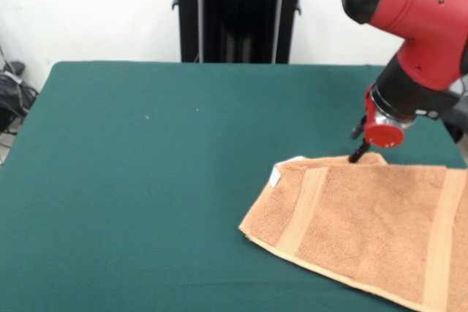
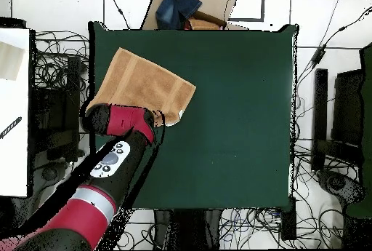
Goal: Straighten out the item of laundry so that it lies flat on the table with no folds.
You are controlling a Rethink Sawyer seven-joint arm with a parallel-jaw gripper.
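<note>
The item of laundry (image 1: 365, 217), an orange-tan towel with two woven bands, lies spread at the right front of the green table (image 1: 146, 180), and its right side runs out of the picture. A white tag (image 1: 276, 176) shows at its left far corner. My gripper (image 1: 358, 153) is down at the towel's far edge, where the cloth humps up a little. In the overhead view the towel (image 2: 142, 81) lies at an angle near the table's (image 2: 240, 117) left edge, and the gripper (image 2: 161, 120) is at the towel's edge nearest the robot, close to one corner. The arm hides part of that edge.
A cardboard box with blue cloth (image 2: 185, 4) sits beyond the table's far edge in the overhead view. A white surface (image 2: 14, 102) stands to the left, and cables lie all around the floor. Dark gear (image 1: 13, 96) sits off the table's left side in the front view.
</note>
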